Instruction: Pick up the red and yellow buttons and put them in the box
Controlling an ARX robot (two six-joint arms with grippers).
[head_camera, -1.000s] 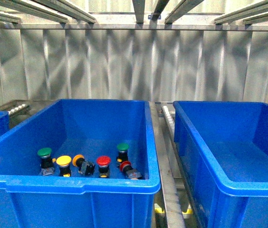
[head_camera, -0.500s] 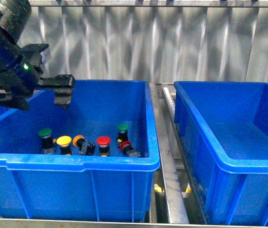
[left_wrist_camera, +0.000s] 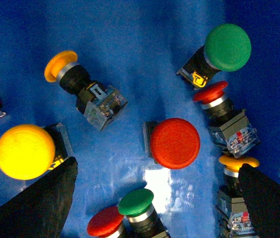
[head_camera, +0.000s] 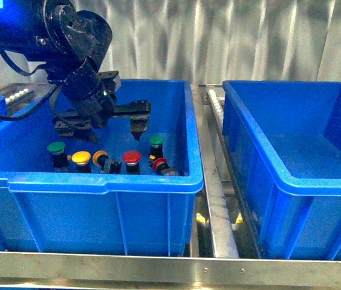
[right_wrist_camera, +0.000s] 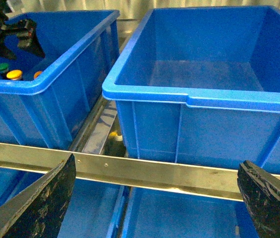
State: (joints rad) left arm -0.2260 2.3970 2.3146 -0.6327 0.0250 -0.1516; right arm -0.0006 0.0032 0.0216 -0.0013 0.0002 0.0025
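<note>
Left gripper (head_camera: 101, 128) spread wide, empty — above red and yellow buttons (left_wrist_camera: 175, 143) in left crate (head_camera: 107, 181); right gripper (right_wrist_camera: 155, 198) also wide, empty.

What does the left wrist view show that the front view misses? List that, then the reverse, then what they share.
Only the left wrist view: buttons the front view lacks, such as a red cap beside a green cap. Only the front view: the left arm and the right blue crate, with no buttons visible inside. Both: the open left pincer above the left blue crate, the upright red button and the yellow button.
</note>
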